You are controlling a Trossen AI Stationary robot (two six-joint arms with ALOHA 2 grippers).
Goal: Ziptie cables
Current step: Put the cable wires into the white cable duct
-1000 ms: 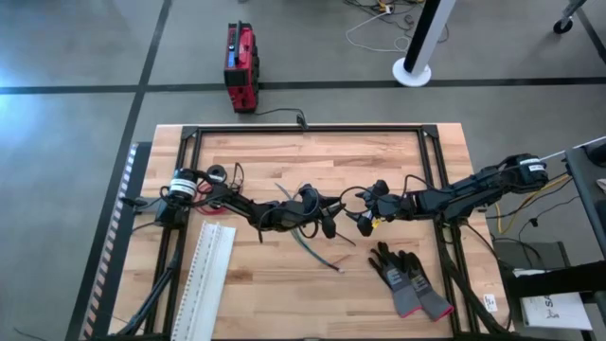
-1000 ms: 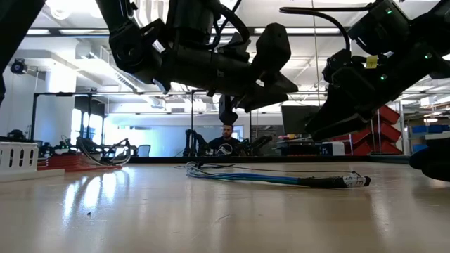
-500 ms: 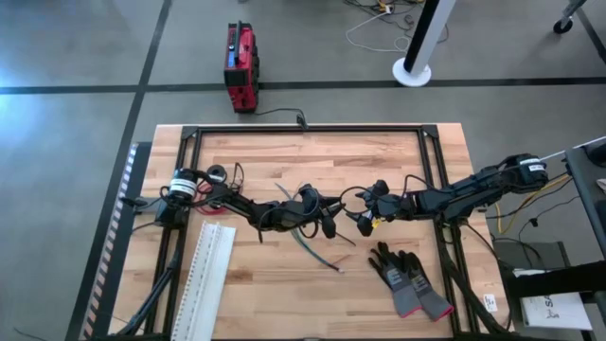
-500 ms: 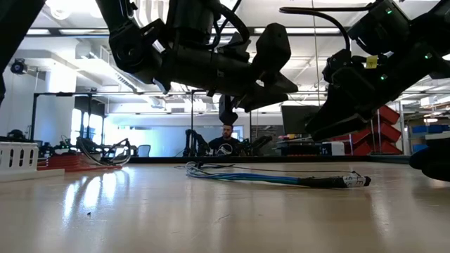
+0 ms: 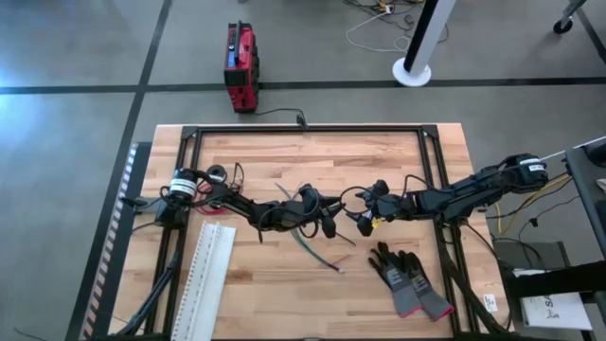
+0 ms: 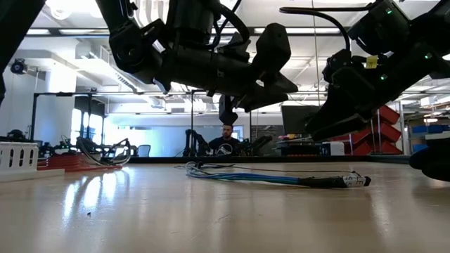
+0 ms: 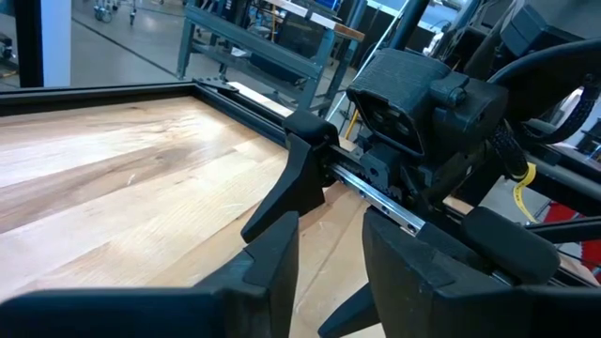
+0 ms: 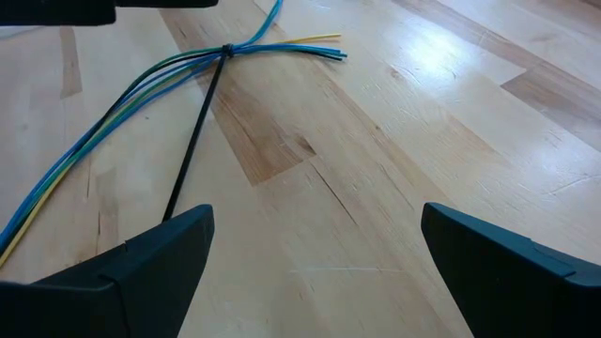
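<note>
Cables (image 8: 141,84) flat on surface (image 5: 379,161) mid-table, already cinched by a black tie near one end. Right hand (image 8: 310,253) spread wide above them, likely ready to drop and grasp; left hand (image 7: 329,249) close by, fingers slightly apart, holding nothing.

bare wood beneath both hands; cables (image 5: 312,248) just beside

Couldn't read a single word or number in any of these. The white paper (image 5: 554,310) at the near right edge of the high view had some dark print on it, but it was too small to make out.
</note>
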